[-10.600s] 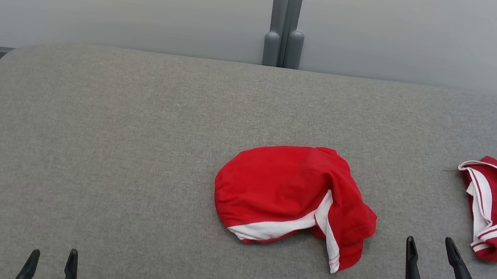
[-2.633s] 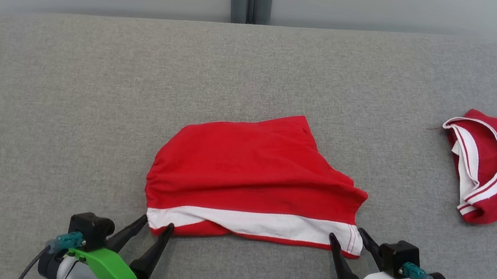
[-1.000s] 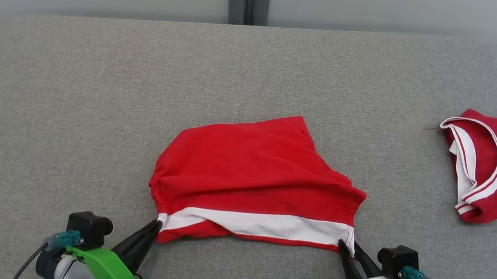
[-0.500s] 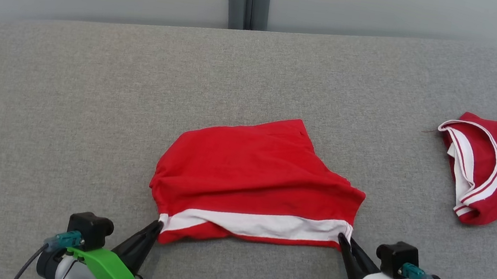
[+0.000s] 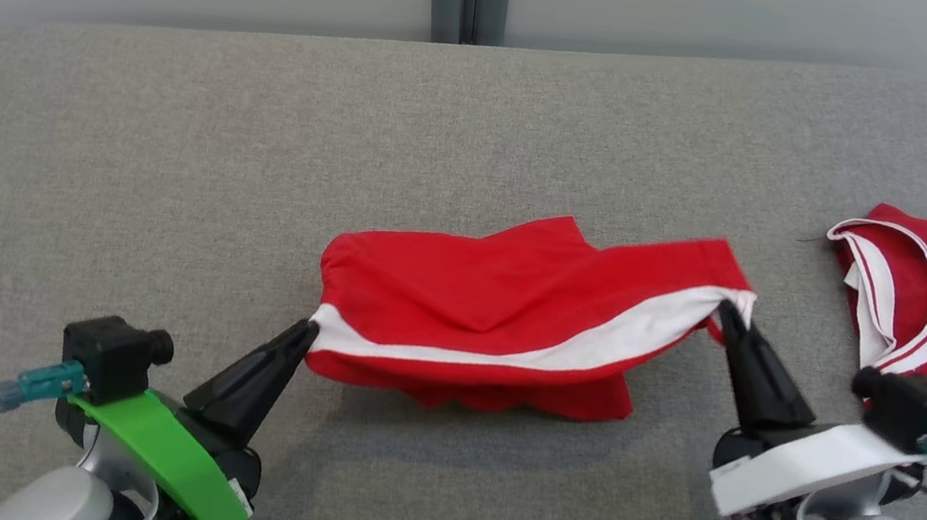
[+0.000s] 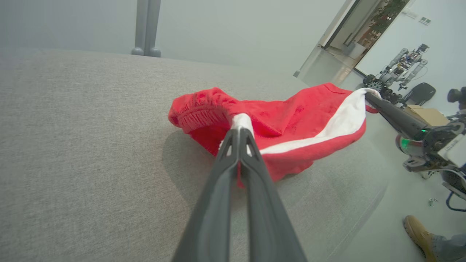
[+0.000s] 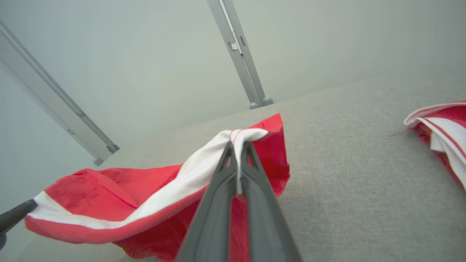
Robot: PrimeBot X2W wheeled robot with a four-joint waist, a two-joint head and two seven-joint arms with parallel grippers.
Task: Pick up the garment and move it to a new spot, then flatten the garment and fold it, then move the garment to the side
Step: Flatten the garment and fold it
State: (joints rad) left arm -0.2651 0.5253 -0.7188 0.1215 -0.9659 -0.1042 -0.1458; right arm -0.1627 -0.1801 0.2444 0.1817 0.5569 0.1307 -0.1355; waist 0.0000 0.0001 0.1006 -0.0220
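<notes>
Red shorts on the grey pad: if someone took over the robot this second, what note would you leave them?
Left gripper: jaws shut on the white band of the red shorts, left end.
Right gripper: jaws shut on the band's right end, held higher.
Shorts hang between them, lower part apparently on the grey pad.
Done: grasp and lift. Left: move, flatten, fold, set aside.

Black left claw [image 5: 307, 331], green bracket [image 5: 159, 458]
</notes>
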